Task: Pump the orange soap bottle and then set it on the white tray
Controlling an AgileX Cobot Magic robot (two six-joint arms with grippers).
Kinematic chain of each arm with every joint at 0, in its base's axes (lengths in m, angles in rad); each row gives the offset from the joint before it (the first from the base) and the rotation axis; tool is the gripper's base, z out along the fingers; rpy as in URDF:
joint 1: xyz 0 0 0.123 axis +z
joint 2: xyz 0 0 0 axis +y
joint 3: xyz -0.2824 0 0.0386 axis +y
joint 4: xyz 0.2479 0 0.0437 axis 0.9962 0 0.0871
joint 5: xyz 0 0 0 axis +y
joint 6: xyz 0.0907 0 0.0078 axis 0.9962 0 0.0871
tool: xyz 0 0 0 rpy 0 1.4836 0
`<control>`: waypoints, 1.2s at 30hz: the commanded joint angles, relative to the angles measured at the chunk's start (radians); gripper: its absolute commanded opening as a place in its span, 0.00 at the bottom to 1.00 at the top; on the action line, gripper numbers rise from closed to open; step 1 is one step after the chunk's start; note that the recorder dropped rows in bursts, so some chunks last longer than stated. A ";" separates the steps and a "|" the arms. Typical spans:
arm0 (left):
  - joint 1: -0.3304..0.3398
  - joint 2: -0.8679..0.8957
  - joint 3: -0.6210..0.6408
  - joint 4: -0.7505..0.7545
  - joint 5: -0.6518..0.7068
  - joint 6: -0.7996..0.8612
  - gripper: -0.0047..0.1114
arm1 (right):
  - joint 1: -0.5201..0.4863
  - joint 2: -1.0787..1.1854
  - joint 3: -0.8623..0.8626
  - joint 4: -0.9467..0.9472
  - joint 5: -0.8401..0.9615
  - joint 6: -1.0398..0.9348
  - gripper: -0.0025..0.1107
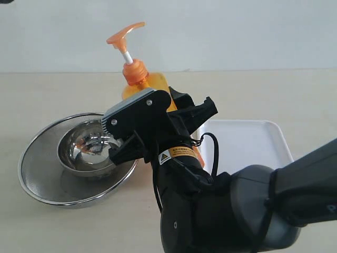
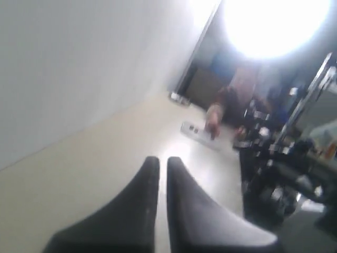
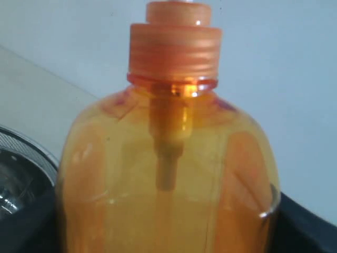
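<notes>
The orange soap bottle [image 1: 154, 84] leans to the left between the bowls and the white tray [image 1: 247, 142]. Its pump head [image 1: 124, 33] is raised on its white stem. My right gripper [image 1: 169, 112] is shut on the bottle's body, one finger on each side, and hides the bottle's base. In the right wrist view the orange soap bottle [image 3: 168, 174] fills the picture, with its ribbed collar [image 3: 175, 50] above and my right gripper [image 3: 168, 234] clamped round it. My left gripper [image 2: 163, 164] is shut on nothing, pointing across the pale tabletop away from the task objects.
A small steel bowl [image 1: 87, 148] sits inside a wide steel mesh bowl [image 1: 39, 176], just left of the bottle. My right arm [image 1: 253, 211] fills the lower right of the exterior view. The left wrist view shows blurred equipment [image 2: 284, 158] beyond the table.
</notes>
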 commanded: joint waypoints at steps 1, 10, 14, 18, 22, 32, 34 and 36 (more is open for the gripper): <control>-0.002 -0.029 -0.007 -0.332 0.007 0.008 0.08 | -0.002 -0.014 -0.003 -0.027 -0.079 -0.006 0.02; -0.002 -0.086 -0.007 -0.479 0.012 0.008 0.08 | -0.002 -0.014 -0.003 -0.027 -0.079 -0.006 0.02; -0.002 -0.115 -0.007 -0.489 0.091 0.008 0.08 | -0.002 -0.014 -0.003 -0.027 -0.079 -0.006 0.02; -0.002 -0.161 -0.007 -0.551 0.324 0.008 0.08 | -0.002 -0.014 -0.003 -0.027 -0.079 -0.006 0.02; -0.002 -0.202 -0.007 -0.554 0.658 0.008 0.08 | -0.002 -0.014 -0.003 -0.025 -0.079 -0.006 0.02; -0.002 -0.234 -0.007 -0.089 1.194 0.008 0.08 | -0.002 -0.014 -0.003 -0.021 -0.079 -0.006 0.02; -0.002 -0.234 -0.007 0.027 1.214 0.008 0.08 | -0.002 -0.014 -0.003 -0.021 -0.079 -0.006 0.02; -0.002 -0.234 -0.007 0.141 1.222 0.008 0.08 | -0.002 -0.014 -0.003 -0.021 -0.079 -0.006 0.02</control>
